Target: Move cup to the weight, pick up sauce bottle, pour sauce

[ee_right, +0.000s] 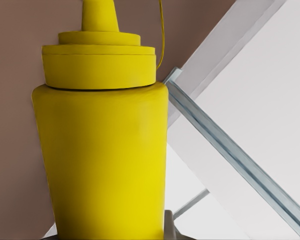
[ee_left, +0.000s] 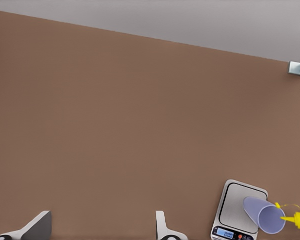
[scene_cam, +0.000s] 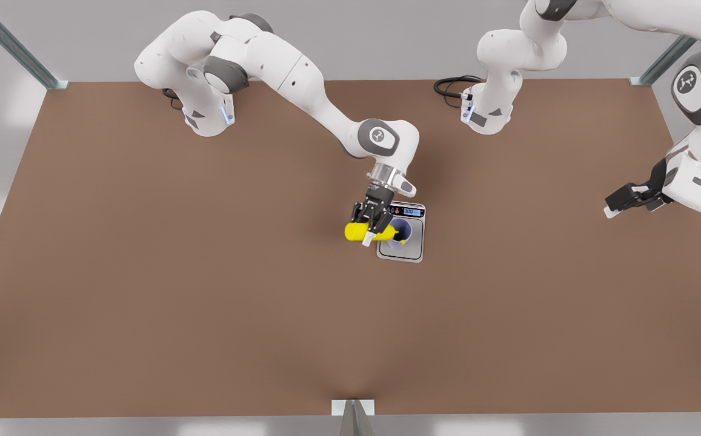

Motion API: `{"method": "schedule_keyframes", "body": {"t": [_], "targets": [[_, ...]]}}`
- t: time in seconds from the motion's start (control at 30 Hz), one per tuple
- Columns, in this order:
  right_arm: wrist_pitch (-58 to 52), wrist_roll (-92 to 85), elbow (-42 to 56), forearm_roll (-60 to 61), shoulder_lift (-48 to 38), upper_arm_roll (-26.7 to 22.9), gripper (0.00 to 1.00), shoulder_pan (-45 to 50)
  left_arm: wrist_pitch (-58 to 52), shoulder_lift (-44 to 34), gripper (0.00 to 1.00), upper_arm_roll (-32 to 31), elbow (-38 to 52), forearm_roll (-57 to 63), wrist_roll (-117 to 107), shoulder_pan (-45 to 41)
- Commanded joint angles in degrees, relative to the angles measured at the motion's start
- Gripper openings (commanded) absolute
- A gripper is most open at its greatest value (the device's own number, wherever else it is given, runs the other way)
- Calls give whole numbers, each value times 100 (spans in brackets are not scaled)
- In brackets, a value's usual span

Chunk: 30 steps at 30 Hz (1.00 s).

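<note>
One cup [scene_cam: 400, 235] stands on the weight [scene_cam: 411, 252]; the right gripper [scene_cam: 372, 232] pinches the sideways sauce bottle [scene_cam: 356, 231], nozzle over its rim, while the left gripper [scene_cam: 620, 204] waits spread

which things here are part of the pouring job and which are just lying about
In the job:
- sauce bottle, tipped, gripped by the right gripper
- cup on the weight

Not in the job:
- left gripper, open, waiting off at the front view's right
- black cable by an arm base
</note>
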Motion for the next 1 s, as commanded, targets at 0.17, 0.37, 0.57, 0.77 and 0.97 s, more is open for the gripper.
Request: {"method": "schedule_keyframes", "body": {"t": [0.17,0.37,0.57,0.77,0.97], "targets": [[87,-78,-71,654,-380,17,55,-677,-9,0,100,0,-8,18,-15,-1],[861,-790,-448,1306,-714,1185,55,-3059,-9,0,100,0,1,9,11,7],[1036,-1326,-475,2026,-706,2047,55,-4510,-18,0,100,0,-8,0,11,-2],[1177,-3408,-97,5682,-653,1608,55,-5064,-26,-18,100,9,-8,9,2,7],[1502,-6845,-281,9522,-609,527,55,-5345,-18,0,100,18,-8,27,-33,7]]}}
